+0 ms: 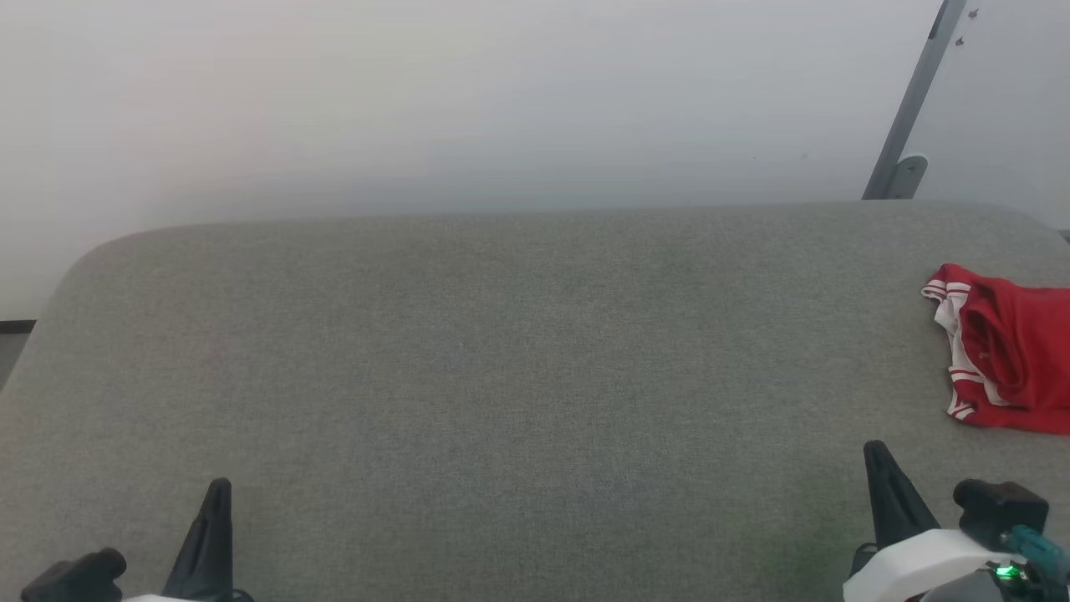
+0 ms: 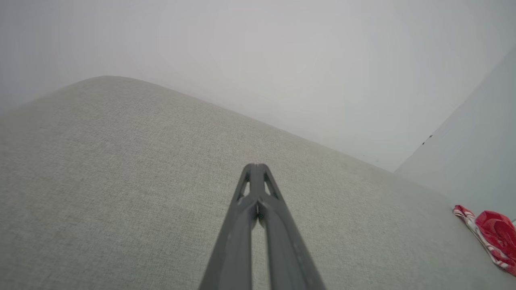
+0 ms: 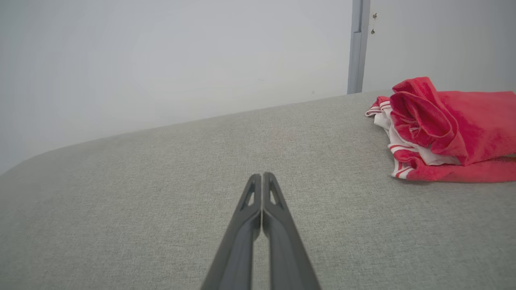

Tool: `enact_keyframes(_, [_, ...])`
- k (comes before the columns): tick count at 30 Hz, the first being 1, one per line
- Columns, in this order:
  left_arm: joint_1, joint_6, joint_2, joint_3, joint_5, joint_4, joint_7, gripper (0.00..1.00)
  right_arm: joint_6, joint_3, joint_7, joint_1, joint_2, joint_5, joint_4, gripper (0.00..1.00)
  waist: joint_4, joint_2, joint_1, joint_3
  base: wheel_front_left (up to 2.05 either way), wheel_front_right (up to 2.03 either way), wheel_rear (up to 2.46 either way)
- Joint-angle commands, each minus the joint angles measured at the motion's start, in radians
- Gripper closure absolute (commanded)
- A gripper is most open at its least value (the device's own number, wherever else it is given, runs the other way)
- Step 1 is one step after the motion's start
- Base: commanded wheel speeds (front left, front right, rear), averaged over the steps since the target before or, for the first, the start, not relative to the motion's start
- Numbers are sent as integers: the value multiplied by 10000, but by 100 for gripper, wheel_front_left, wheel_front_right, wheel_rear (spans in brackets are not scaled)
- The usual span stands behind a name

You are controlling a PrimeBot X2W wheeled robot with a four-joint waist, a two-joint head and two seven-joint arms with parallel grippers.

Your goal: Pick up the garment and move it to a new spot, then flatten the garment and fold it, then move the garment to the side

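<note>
Right tool (image 3: 262, 175) closed, grey cushion (image 3: 121, 201), garment (image 3: 463, 121), post (image 3: 356, 48)

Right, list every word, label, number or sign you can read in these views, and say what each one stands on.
There are none to read.
The shirt has only white-and-red stripes, no lettering.
The grey surface, wall and metal bar carry no writing.
The left claw and right claw are plain dark, unmarked.
The green light on the right arm is a lamp, not a sign.
</note>
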Motion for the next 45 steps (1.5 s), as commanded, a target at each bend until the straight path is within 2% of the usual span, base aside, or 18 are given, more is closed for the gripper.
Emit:
enact_keyframes(1, [-328,-6,44,92,-318,-104,80,100,-2,-40,76,-273,-24,414,-199,100,0,0,0,4,0,0,0])
enact_keyframes(18, [-860,-13,-396,185,-2633,125,833,100,-5,-113,782,-468,101,3574,-350,100,-10,0,0,72,0,0,0])
enact_keyframes(45, [-1480,-24,-915,290,-5289,392,1697,100,-8,-231,1628,-732,242,7167,-470,100,-24,0,0,171,0,0,0])
